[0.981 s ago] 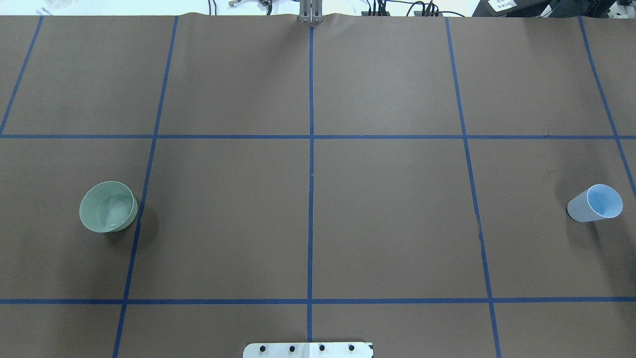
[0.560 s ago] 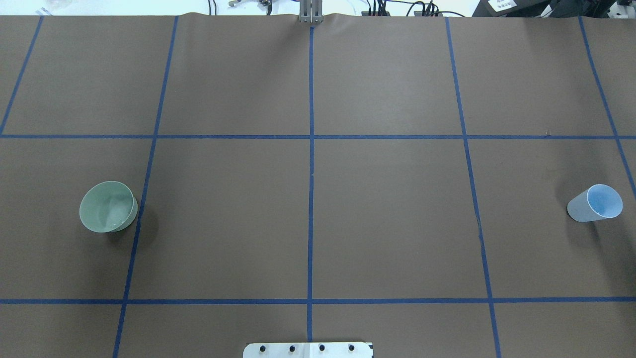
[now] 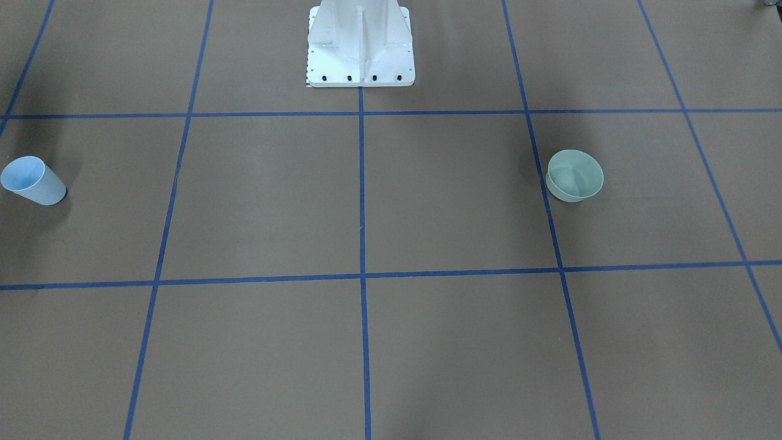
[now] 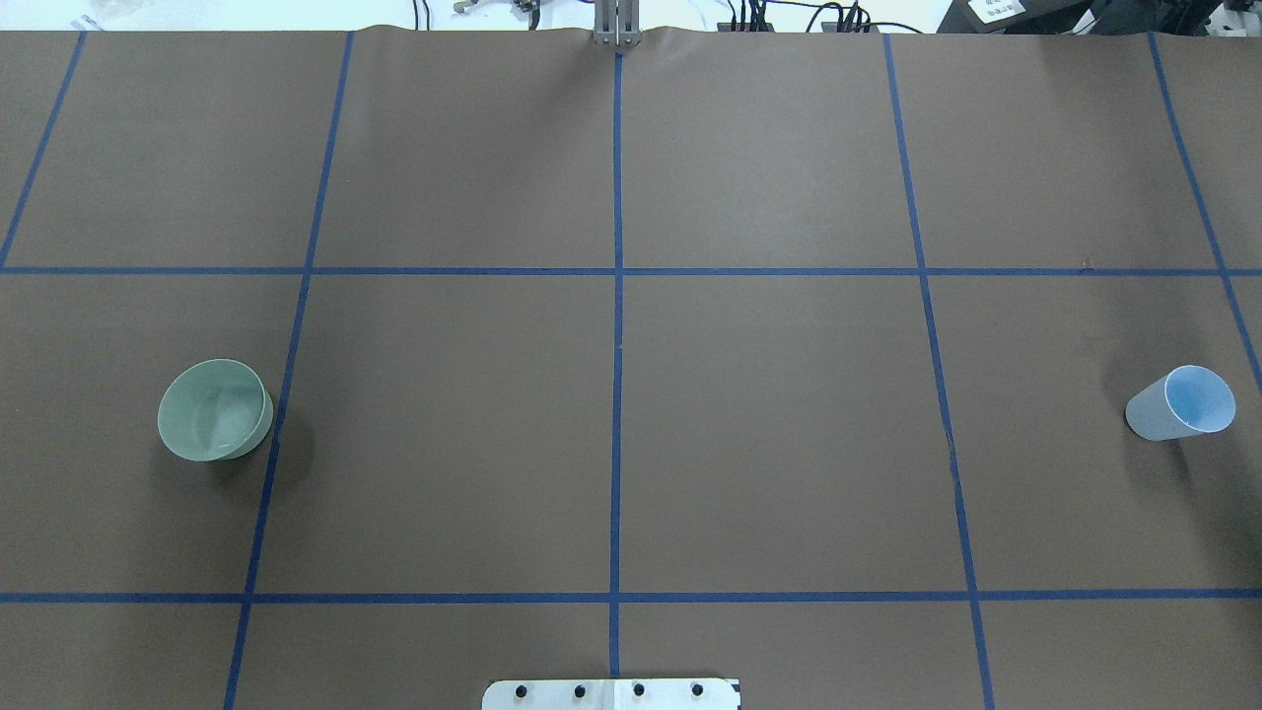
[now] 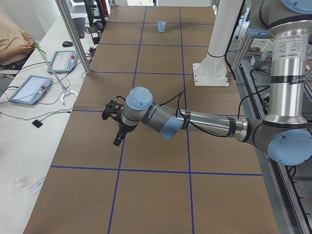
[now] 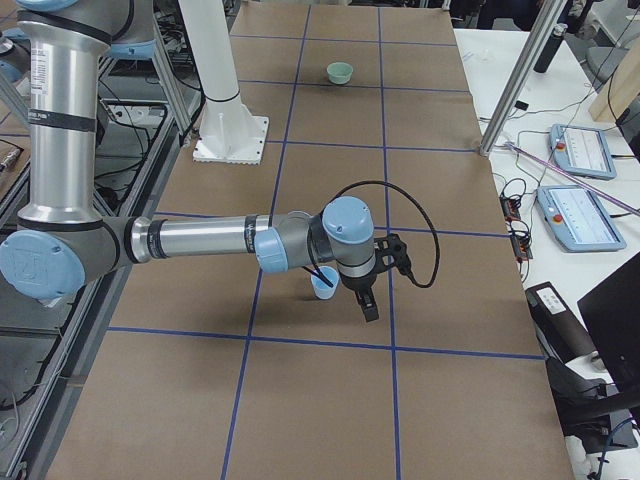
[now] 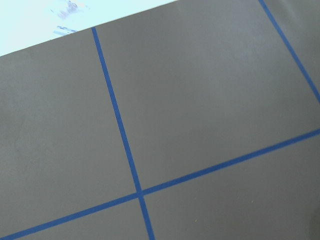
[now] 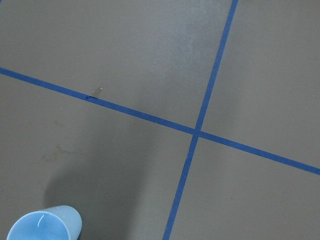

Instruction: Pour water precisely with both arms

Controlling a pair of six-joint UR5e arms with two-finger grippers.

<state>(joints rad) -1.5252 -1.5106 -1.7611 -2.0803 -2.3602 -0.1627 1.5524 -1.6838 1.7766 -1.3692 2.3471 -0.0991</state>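
Out from the white pedestal (image 3: 360, 43), the left gripper (image 5: 117, 138) and the right gripper (image 6: 368, 306) are hanging above the table (image 4: 769, 424); fingers apart or together, I cannot tell.

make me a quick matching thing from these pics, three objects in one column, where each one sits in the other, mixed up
Things:
1 green bowl
2 blue cup
3 white pedestal

Places:
A far out on the robot's right side
B in the centre, at the robot's own edge
C on the robot's left side

Pairs: 1-C; 2-A; 3-B
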